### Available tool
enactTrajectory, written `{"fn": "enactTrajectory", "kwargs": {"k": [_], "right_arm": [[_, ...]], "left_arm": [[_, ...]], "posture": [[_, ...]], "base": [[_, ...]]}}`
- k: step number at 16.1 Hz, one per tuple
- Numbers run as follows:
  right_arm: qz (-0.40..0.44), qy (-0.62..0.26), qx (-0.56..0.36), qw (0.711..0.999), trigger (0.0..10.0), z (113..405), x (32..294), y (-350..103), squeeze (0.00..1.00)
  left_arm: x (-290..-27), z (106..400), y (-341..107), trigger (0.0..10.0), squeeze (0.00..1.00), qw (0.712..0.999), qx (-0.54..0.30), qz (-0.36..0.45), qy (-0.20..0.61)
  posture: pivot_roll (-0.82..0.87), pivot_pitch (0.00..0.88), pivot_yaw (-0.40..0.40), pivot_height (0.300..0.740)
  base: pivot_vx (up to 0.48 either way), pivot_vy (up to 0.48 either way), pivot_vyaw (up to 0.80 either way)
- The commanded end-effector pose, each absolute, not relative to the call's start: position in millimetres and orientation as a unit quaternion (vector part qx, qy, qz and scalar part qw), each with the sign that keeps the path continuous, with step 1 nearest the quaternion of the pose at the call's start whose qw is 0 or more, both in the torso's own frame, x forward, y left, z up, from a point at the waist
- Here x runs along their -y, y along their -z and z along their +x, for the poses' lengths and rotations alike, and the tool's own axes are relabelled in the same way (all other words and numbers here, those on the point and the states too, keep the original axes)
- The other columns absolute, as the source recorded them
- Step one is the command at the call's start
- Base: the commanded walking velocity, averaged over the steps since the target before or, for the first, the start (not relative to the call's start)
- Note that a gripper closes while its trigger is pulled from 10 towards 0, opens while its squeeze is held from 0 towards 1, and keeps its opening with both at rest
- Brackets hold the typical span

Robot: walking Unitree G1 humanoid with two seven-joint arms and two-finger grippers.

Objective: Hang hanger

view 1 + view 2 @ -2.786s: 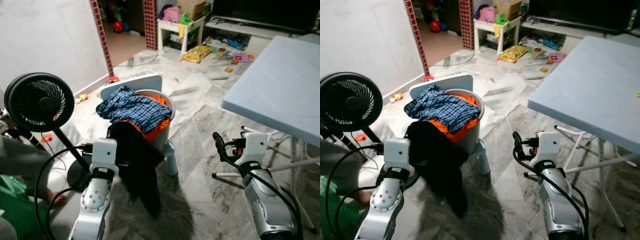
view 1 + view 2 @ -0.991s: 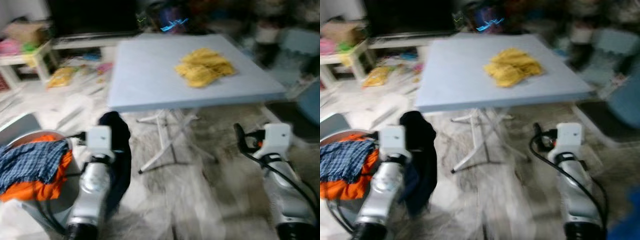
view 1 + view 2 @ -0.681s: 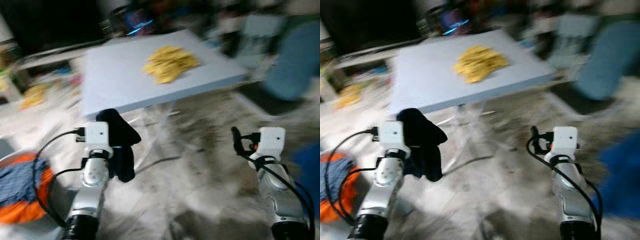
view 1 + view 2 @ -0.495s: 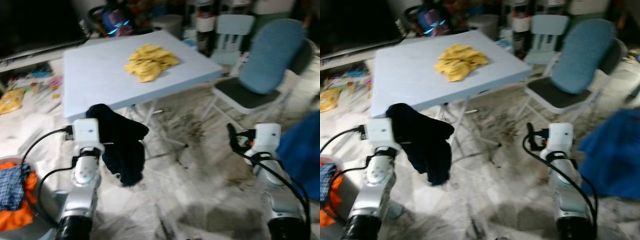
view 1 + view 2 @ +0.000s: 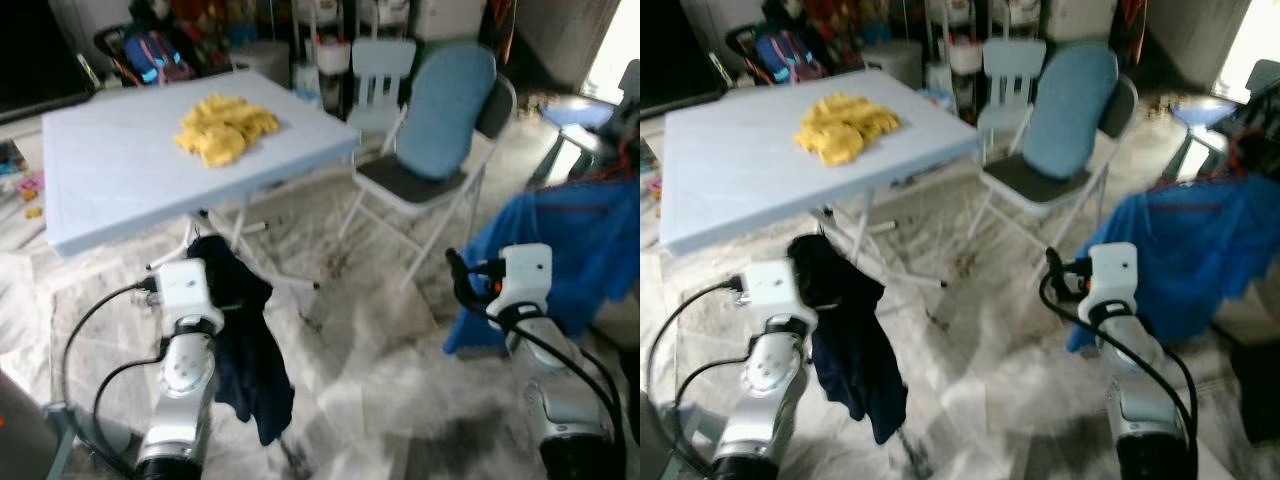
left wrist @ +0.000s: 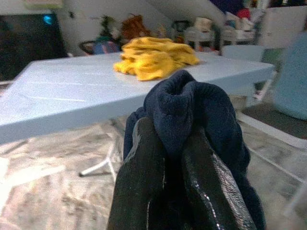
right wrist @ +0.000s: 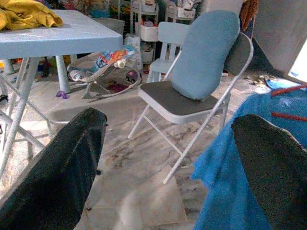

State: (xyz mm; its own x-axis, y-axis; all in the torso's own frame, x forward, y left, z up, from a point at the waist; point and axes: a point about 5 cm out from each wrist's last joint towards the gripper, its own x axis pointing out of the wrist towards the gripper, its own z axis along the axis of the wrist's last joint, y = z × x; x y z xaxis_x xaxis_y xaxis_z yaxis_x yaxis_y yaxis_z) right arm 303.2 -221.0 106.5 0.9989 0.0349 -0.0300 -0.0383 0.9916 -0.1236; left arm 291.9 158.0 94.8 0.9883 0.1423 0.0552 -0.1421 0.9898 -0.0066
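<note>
Navy garment (image 6: 192, 110) is pinched between the closed fingers of the left gripper (image 6: 175, 158). Right gripper (image 7: 168, 158) fingers are spread wide, holding nothing, facing the folding chair (image 7: 201, 72).

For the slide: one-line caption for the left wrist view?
Left gripper shut on dark navy garment, yellow cloth on the pale blue table behind.
</note>
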Motion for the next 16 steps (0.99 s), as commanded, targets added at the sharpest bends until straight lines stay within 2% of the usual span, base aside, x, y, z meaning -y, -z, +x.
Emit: {"fn": "enactTrajectory", "kwargs": {"k": [1, 6, 12, 16], "right_arm": [[-0.062, -0.03, -0.004, 0.998, 10.0, 304, 215, -112, 0.0], [-0.066, -0.033, -0.009, 0.997, 10.0, 301, 216, -112, 0.0], [-0.068, -0.033, -0.009, 0.997, 10.0, 300, 216, -113, 0.0], [-0.07, -0.031, -0.009, 0.997, 10.0, 299, 217, -114, 0.0]], "left_arm": [[-168, 298, -107, 10.0, 0.0, 0.995, 0.043, -0.011, -0.085], [-168, 299, -107, 10.0, 0.0, 0.996, 0.039, -0.01, -0.076], [-157, 296, -109, 10.0, 0.0, 0.997, 0.042, -0.053, -0.045], [-153, 296, -108, 10.0, 0.0, 0.997, 0.042, -0.064, -0.027]], "posture": [[-0.17, 0.0, 0.044, 0.74], [-0.17, 0.0, 0.042, 0.74], [-0.18, 0.0, 0.046, 0.74], [-0.18, 0.0, 0.043, 0.74]], "base": [[0.0, 0.48, 0.0], [0.0, 0.48, 0.0], [0.0, 0.447, 0.0], [0.0, 0.0, 0.0]]}}
